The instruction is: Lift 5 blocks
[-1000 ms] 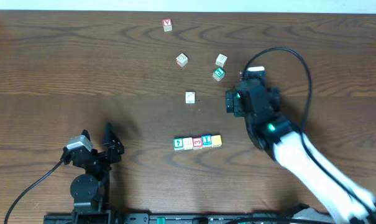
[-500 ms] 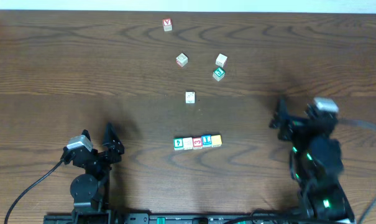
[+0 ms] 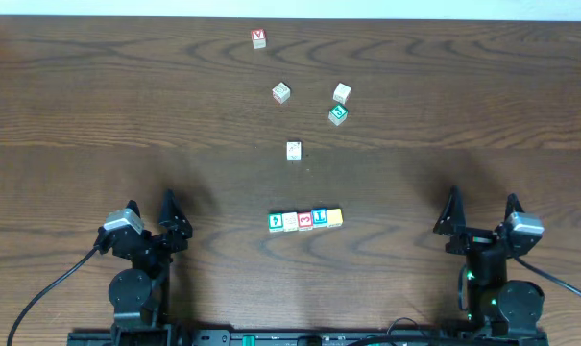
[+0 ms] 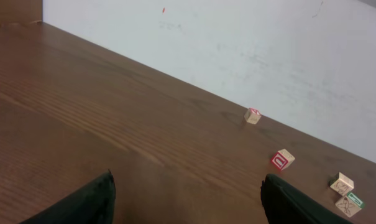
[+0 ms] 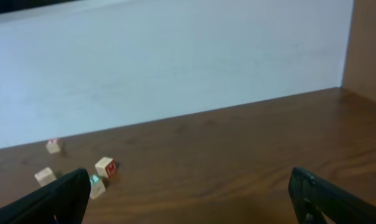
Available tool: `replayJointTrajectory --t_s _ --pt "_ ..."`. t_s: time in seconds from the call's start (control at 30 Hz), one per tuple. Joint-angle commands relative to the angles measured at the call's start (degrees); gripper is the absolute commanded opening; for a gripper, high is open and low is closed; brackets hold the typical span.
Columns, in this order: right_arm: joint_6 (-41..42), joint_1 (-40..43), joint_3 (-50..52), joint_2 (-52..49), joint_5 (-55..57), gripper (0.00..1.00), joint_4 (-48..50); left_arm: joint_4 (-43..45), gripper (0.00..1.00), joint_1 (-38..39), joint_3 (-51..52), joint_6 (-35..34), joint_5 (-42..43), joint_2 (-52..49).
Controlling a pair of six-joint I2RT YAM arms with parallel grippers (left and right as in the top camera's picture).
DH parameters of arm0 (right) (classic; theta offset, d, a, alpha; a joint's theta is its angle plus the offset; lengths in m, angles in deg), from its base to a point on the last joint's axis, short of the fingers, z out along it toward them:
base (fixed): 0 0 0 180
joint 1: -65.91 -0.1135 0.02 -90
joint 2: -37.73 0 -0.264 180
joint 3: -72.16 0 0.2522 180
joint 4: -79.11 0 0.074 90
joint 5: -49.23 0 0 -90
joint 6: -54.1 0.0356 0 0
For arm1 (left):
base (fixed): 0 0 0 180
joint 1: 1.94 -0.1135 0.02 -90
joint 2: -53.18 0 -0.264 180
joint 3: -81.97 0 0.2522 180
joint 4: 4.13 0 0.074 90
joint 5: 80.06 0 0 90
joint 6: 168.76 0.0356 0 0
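The five blocks (image 3: 305,219) lie side by side in a short row on the table near the front middle: green (image 3: 275,221), cream, red, blue (image 3: 320,217) and yellow (image 3: 334,217). Neither wrist view shows this row. My left gripper (image 3: 148,202) (image 4: 188,177) rests at the front left, well to the left of the row, open and empty. At the front right my right gripper (image 3: 481,198) (image 5: 189,177) is also open, with only bare table between its fingers.
Loose cubes lie farther back: a red "V" cube (image 3: 259,37) (image 4: 253,116) by the far edge, a cube (image 3: 281,92), a pair (image 3: 340,103) with one green-faced, and a pale one (image 3: 294,150). A white wall (image 5: 175,68) stands behind the table.
My right arm has pulled back from the centre right of the table, near the loose cubes, to the front right. Left arm and all blocks have stayed put.
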Motion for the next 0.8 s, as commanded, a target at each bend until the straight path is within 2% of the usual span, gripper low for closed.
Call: replayJointTrajectory --t_s 0.0,0.17,0.77 --pt "-0.8 0.7 2.2 0.7 -1.7 0.99 -1.4 -2.8 0.75 -0.3 0.8 0.7 -0.9 0.2" --pt "-0.9 0.7 5.2 0.7 -2.0 0.99 -3.0 -2.8 0.75 -0.3 0.8 0.7 -0.9 0.2" --pt "-0.8 1.4 5.2 0.5 -1.7 0.99 -2.8 -2.8 0.75 -0.3 0.8 0.7 -0.9 0.2"
